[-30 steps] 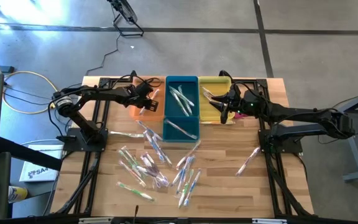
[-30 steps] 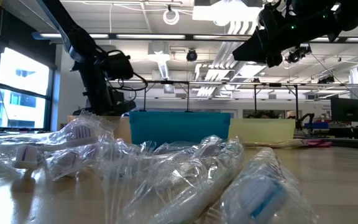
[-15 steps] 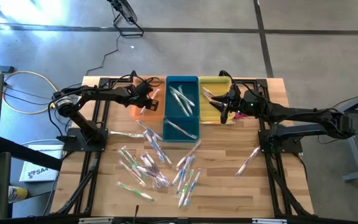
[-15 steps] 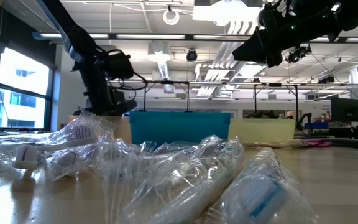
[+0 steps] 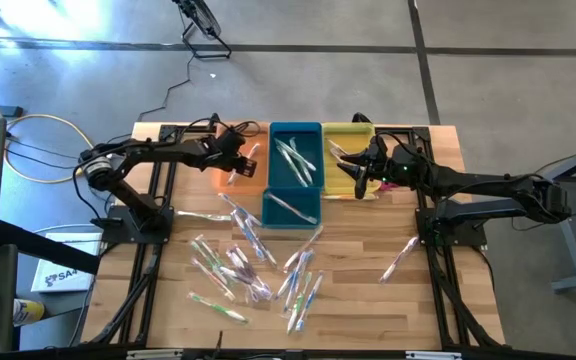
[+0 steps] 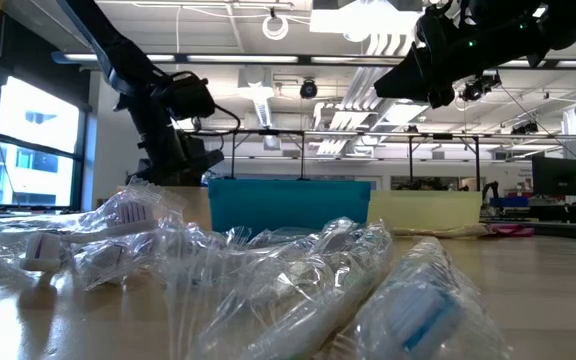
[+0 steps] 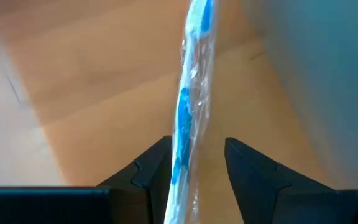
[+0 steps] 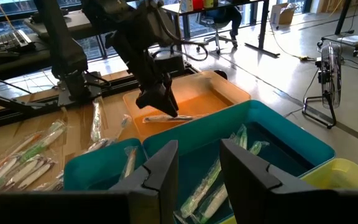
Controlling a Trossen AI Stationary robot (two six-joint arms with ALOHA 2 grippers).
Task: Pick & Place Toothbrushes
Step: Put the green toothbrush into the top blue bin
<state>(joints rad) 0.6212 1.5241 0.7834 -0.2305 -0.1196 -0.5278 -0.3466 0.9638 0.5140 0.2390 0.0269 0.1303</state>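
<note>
My left gripper hangs over the orange bin, fingers pointing down and open. A blue-handled toothbrush in a clear wrapper runs through the gap between the fingers. In the right wrist view it lies level just under the left gripper. My right gripper is open and empty above the yellow bin. Several wrapped toothbrushes lie in the teal bin. Many more lie loose on the table. My left gripper stands with one finger on either side of the blue toothbrush's handle, which lies along the gap close to one finger. Bare orange shows between it and the other finger. I cannot tell whether a finger touches it.
Three bins stand side by side at the table's far middle, with a smaller teal bin in front of the teal one. One toothbrush lies alone at the near right. Black frame rails run along both sides of the table. In the low view, crinkled wrappers fill the foreground.
My left gripper has risen a little over the orange bin and shifted slightly.
</note>
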